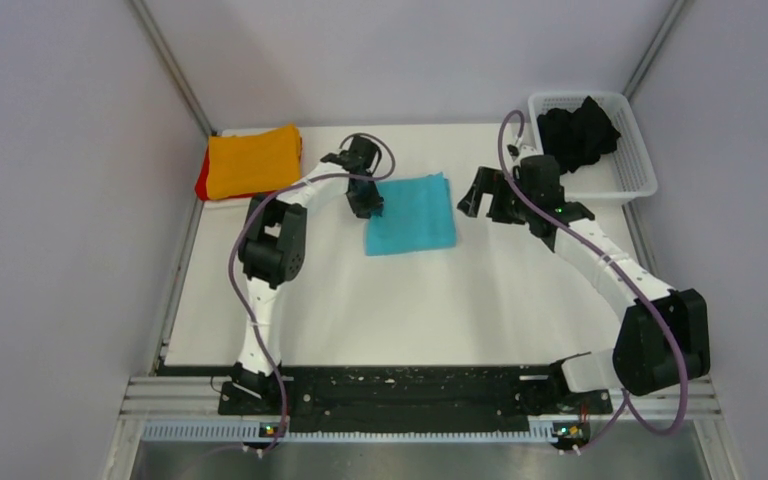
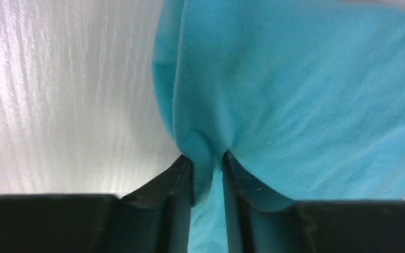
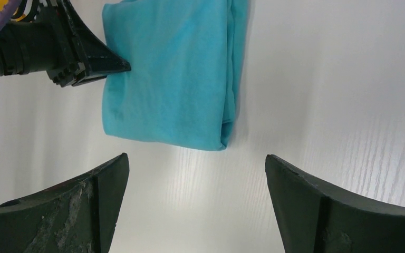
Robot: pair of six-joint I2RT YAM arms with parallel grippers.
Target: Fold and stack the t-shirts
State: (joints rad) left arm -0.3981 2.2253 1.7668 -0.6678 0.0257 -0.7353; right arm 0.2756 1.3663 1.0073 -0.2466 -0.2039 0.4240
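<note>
A folded turquoise t-shirt [image 1: 415, 215] [image 3: 174, 79] lies flat on the white table, mid-back. My left gripper [image 1: 368, 207] [image 2: 208, 163] is at its left edge, shut on a pinched fold of the turquoise cloth [image 2: 295, 95]. My right gripper [image 1: 480, 205] [image 3: 196, 163] hovers just right of the shirt, open, with bare table between its fingers. A folded orange t-shirt [image 1: 253, 160] lies on a red one [image 1: 202, 184] at the back left. The black t-shirt [image 1: 580, 130] sits crumpled in the basket.
A white mesh basket [image 1: 642, 170] stands at the back right corner. Grey walls and metal frame rails close in the table at left, right and back. The arm bases stand on the near rail [image 1: 400, 390].
</note>
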